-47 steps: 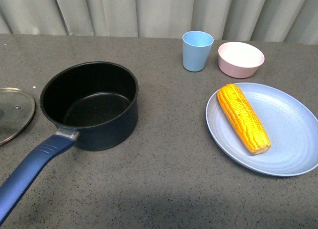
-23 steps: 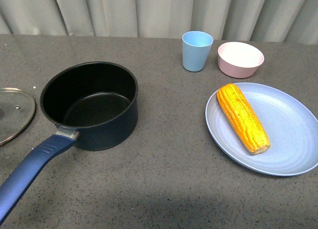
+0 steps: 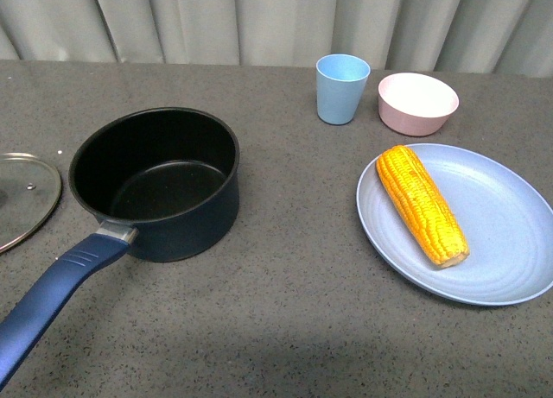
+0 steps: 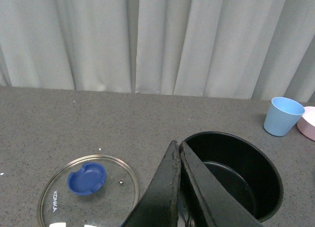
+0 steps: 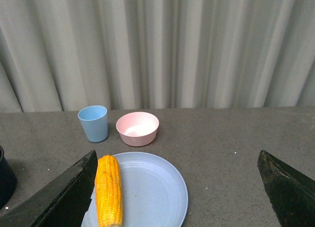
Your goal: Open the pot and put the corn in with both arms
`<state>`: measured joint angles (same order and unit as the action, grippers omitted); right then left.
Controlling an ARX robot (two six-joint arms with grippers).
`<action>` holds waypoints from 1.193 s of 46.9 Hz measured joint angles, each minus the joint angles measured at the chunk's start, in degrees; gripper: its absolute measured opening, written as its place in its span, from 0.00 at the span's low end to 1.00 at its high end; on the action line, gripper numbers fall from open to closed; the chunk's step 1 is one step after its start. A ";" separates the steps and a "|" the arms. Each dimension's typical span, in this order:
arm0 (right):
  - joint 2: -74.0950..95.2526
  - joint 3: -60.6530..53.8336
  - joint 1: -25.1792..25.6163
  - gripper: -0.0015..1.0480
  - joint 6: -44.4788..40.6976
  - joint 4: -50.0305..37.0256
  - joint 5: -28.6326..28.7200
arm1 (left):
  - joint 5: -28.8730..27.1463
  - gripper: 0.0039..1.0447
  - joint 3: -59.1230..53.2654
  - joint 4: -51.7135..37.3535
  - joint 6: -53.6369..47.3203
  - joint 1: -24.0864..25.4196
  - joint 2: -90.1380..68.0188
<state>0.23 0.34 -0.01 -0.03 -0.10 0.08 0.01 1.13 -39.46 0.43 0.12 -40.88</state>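
The pot point(image 3: 203, 212) is seen on the left part of the grey table point(image 3: 294, 294). It is open, and only its black inside is seen. Its long blue handle point(image 3: 52, 294) is pointed toward the near left corner. The glass lid point(image 4: 88, 195) has been laid flat on the table just left of the pot, apart from it. A blue knob point(image 4: 86, 178) is seen in the middle of the lid.

The corn point(image 3: 422, 204) is laid on the left part of a light blue plate point(image 3: 505, 243), well apart from the pot, on the right side of the table. A light blue cup point(image 3: 342, 88) and a pink bowl point(image 3: 418, 103) are placed side by side behind the plate. A pale curtain point(image 3: 259, 22) is hung behind the table.

The left gripper point(image 4: 177, 147) is held back on the near side, short of the pot, and is pressed closed, with nothing between its fingers. The right gripper point(image 5: 177, 155) is held back on the near side, short of the plate, and its fingers point(image 5: 69, 192) are spread wide apart with nothing held.
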 joint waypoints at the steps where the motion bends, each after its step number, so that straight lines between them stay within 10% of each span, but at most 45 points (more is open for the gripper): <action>1: 0.00 0.00 0.00 0.91 0.00 0.00 0.00 | 0.00 0.04 0.00 0.70 0.00 0.00 0.85; 56: 0.00 0.00 0.00 0.91 0.00 0.00 0.00 | -0.02 0.04 -0.04 38.21 0.00 -0.04 37.94</action>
<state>0.23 0.34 -0.01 -0.03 -0.10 0.08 -0.01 1.08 -1.26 0.43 0.08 -2.94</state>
